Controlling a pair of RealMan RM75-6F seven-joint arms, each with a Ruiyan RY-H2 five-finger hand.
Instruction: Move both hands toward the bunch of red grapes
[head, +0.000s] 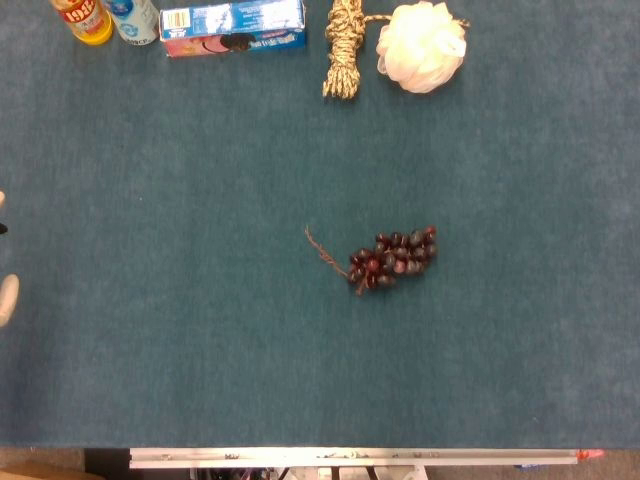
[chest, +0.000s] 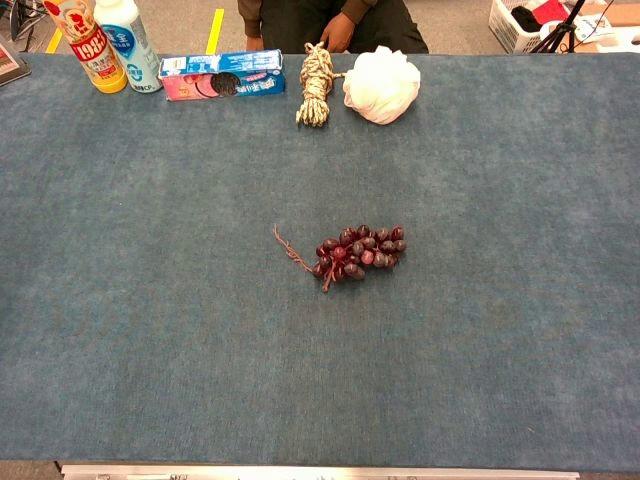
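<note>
The bunch of red grapes (head: 393, 258) lies near the middle of the blue-green table cloth, its brown stem pointing left; the chest view shows the bunch of red grapes (chest: 358, 251) the same way. Only pale fingertips (head: 7, 297) of my left hand (head: 4, 260) poke in at the far left edge of the head view, well away from the grapes. How the fingers stand is cut off by the frame. The chest view shows no hand. My right hand appears in neither view.
Along the far edge stand a yellow bottle (chest: 90, 45), a white bottle (chest: 128, 38), a blue cookie box (chest: 222, 75), a coil of rope (chest: 314, 83) and a white bath puff (chest: 380, 84). A person (chest: 330, 20) sits beyond the table.
</note>
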